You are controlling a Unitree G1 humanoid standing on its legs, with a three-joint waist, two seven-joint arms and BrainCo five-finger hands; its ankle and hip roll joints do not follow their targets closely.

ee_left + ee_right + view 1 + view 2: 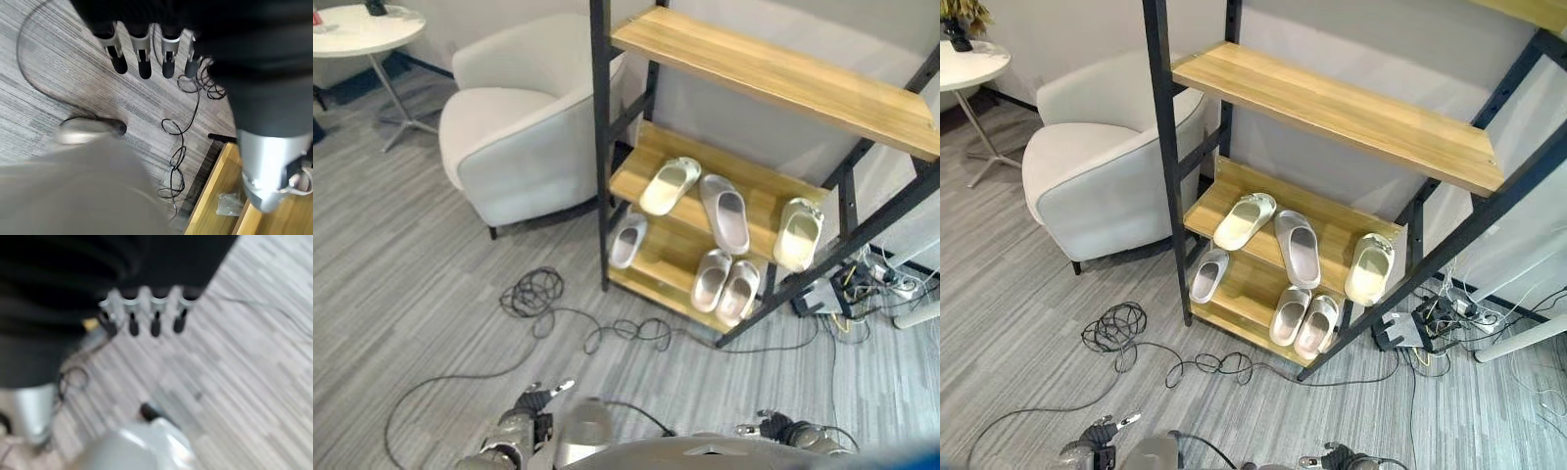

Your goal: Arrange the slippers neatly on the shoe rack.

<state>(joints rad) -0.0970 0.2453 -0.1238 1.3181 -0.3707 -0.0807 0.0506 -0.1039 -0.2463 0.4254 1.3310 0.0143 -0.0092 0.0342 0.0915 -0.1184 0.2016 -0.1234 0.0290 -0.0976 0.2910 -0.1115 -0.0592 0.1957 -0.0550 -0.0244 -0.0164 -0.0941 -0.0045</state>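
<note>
Rack point(1332, 108): dark metal frame, wood shelves, stands against wall. Top shelf bare. Armchair point(524, 137) just beside rack on robot's left; round side table point(357, 29) farther left, well apart.

Mid shelf: cream slipper point(670, 185) at left, angled; grey slipper point(726, 212) next to it, angled the other way, heels spreading apart; second cream slipper point(798, 234) at right end, near frame post, apart from its mate. Low shelf: lone grey slipper point(627, 240) at left; grey pair point(725, 285) side by side, touching, at right. All six on rack already, none on floor. Cream two split by a grey one, so prob. not yet neat; regrouping by colour and squaring toes looks like what's left.

Handling, as a guess: moulded foam slides, light, a bit squashy, matte so not slippery, not fragile. Best hold prob. across the strap, thumb under and fingers over, or pinch on side wall at mid-length; heel-only hold likely to let it swing. Shelf above leaves tight headroom, so low flat approach needed.

Left hand point(142, 49): low, near floor, well short of rack; fingers straight, spread in a row, thumb apart, holding nothing. Right hand point(146, 308): same, over bare floor, fingers straight and slightly apart, empty. Both well apart from every slipper.
</note>
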